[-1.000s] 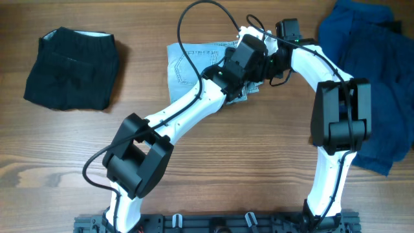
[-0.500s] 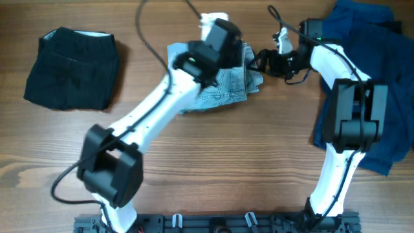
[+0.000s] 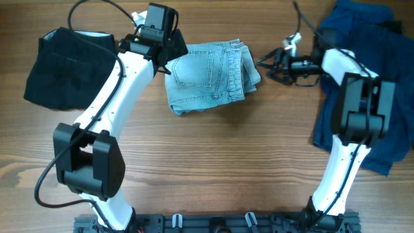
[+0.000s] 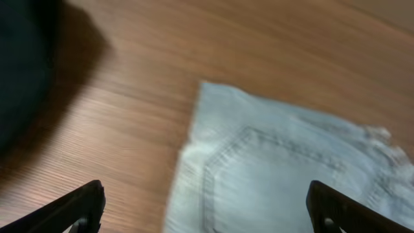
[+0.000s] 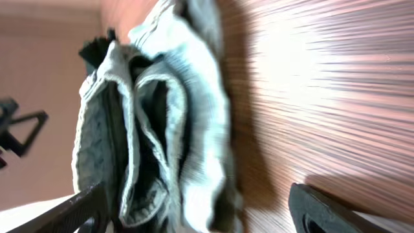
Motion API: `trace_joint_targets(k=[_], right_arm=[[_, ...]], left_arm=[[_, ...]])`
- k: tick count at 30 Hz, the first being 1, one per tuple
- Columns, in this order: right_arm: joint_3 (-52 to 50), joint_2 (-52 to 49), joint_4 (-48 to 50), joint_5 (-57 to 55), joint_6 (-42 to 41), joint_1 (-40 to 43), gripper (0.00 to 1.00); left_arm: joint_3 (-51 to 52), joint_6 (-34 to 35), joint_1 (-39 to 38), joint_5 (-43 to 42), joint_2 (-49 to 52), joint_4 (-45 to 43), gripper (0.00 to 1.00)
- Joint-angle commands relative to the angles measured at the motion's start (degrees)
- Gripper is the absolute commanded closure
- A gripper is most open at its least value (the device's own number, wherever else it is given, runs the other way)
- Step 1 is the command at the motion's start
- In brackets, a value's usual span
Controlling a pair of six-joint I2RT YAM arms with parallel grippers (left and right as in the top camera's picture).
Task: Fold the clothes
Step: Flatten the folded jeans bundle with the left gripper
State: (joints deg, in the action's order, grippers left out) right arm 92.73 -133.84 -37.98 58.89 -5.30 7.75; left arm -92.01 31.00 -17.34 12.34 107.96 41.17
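The left arm [image 3: 110, 97] and right arm [image 3: 336, 171] share white tubular links and bulky black joint housings. Thin black cables [image 3: 76, 8] loop off them. The left hand [image 4: 207, 208] has black wedge-shaped fingers [image 4: 77, 210].

We can read no text, label, brand, number or sign in any of the three views, neither on the folded denim shorts [image 3: 210, 76] nor on the table [image 3: 226, 168] around them.

overhead: top-down, far | wrists: low, close — all share shorts [image 3: 210, 74]
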Motion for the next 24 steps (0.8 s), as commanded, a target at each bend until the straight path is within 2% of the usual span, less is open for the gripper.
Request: trace_joint_targets(k=[1,3,4,6,7,8,9,11,16,19,21,23,24], right_arm=[[-0.35,0.11,-1.33,-13.05,1.77,0.74,0.13],[-0.35,1.36,-2.80,-18.40,2.34,0.46,0.18],[-0.35,1.64,-3.02,-18.69,2.34,0.48,0.18],[-0.33,1.75,-3.28,-18.69,2.12,0.48,0.18],[-0.33,1.75,-3.69,-19.26,2.23,0.48,0.17],[-0.33,1.75,-3.96,-20.15,2.25,0.48,0.16],[-0.35,1.75,-4.15,-20.20,2.29,0.48,0.16],[-0.33,1.75,-4.07,-20.15,2.25,0.37,0.12],[-0.33,1.75,-4.96,-20.37,2.32,0.37,0.12],[-0.33,1.75,-5.03,-20.37,2.25,0.37,0.09],[-0.33,1.75,-5.16,-20.39,2.32,0.37,0.07],[-0.33,1.75,-5.09,-20.37,2.32,0.37,0.07],[-0.33,1.75,-5.14,-20.37,2.32,0.35,0.07]], left_arm=[[-0.46,1.03,-2.75,-11.96,-1.99,2.34,0.11],[-0.35,2.91,-5.07,-15.43,-1.81,6.34,0.51],[0.33,2.93,-6.25,-16.85,-1.66,7.21,0.63],[2.40,2.45,-9.20,-17.44,-0.85,9.33,0.81],[3.08,0.74,-10.45,-17.44,-0.35,11.65,0.86],[3.41,-0.79,-11.34,-17.38,0.02,15.15,0.96],[4.57,-0.94,-11.63,-15.06,0.07,19.47,0.96],[8.02,2.08,-11.63,-12.24,0.07,18.97,0.96],[20.39,7.82,-11.23,-11.61,0.07,5.51,0.96],[26.25,11.98,-11.02,-4.39,0.55,-3.50,0.96],[26.93,12.66,-10.16,1.57,0.81,-5.92,0.96],[26.93,13.62,-7.43,6.78,0.81,-10.91,0.96],[26.93,13.60,-5.25,9.05,1.07,-16.24,0.96]])
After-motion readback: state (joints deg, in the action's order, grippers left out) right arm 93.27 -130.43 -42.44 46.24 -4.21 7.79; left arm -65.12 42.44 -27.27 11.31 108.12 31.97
